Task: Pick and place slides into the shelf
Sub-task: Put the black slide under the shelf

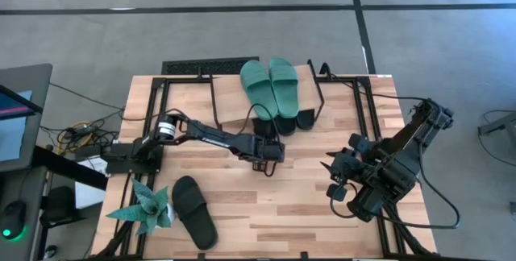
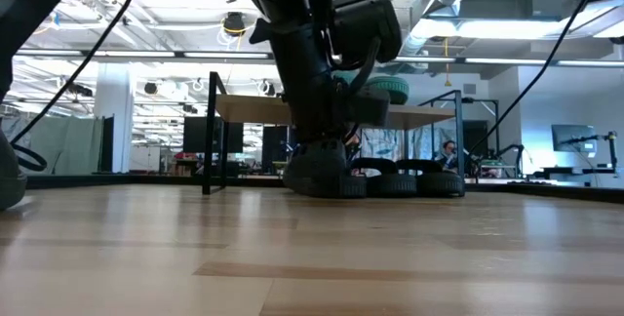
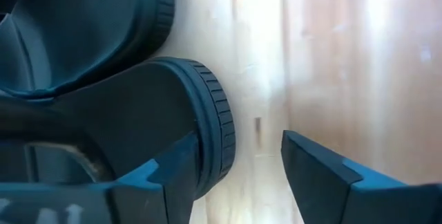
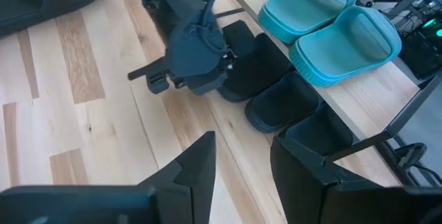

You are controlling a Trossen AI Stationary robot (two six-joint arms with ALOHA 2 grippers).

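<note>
Two teal slides lie on the shelf's slanted plank. Black slides stand on the table under its near edge, toes poking out; they also show in the right wrist view. Another black slide lies flat near the table's front left. My left gripper is open, low over the table just in front of the black slides under the shelf. In its wrist view the ribbed sole edge of one black slide lies right beside one finger. My right gripper is open and empty at the table's right. My left gripper has one finger right against the ribbed sole edge of a black slide that rests on the table. I cannot tell whether it touches. The other finger stands apart over bare wood.
A teal paper plant stands at the front left corner beside the loose black slide. The shelf's thin black legs frame the slides under the plank. Bare wood lies between the two arms in the table's middle and front.
</note>
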